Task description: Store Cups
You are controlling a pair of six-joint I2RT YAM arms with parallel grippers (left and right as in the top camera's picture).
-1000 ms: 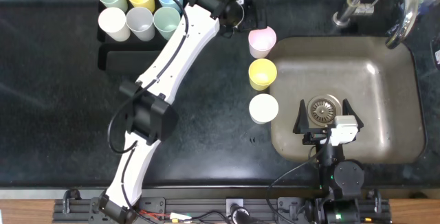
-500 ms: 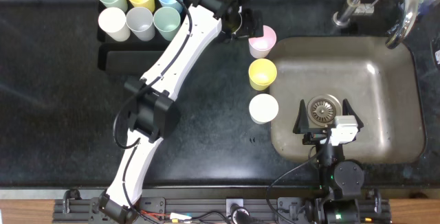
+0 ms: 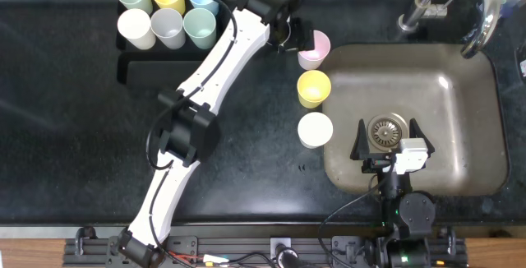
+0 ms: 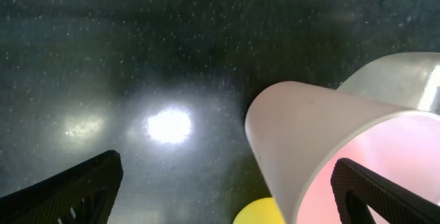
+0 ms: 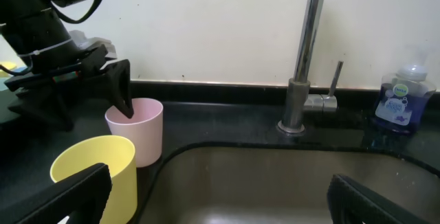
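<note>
1. At the far edge of the counter [image 3: 74, 136], my left gripper [image 3: 296, 38] hangs at the pink cup [image 3: 313, 48], which stands upright just beside the sink [image 3: 460, 62] rim.
2. Its jaws are spread wide and hold nothing. From the right wrist view, one finger [image 5: 124, 90] dips at the cup's rim and seems to sit just inside it. The other is on the outside, so the cup wall lies between them.
3. I judge the step in hand to be the pick of the pink cup, with the grasp lined up but not yet closed.
4. The yellow cup [image 3: 313, 88] and the white cup [image 3: 315, 129] wait in a line below the pink one along the sink's edge, both upright and apart from each other.
5. Six cups [image 3: 168, 23] are already grouped at the counter's far left corner, well apart from this row.
6. My right gripper [image 3: 387, 140] hangs over the sink basin near the drain, fingers parted and empty.
7. The next move calls for a gentle pinch on the thin wall, then a straight lift clear of the yellow cup. A carry leftward to the stored group follows. The cup looks light and could tip if squeezed off-centre.
</note>
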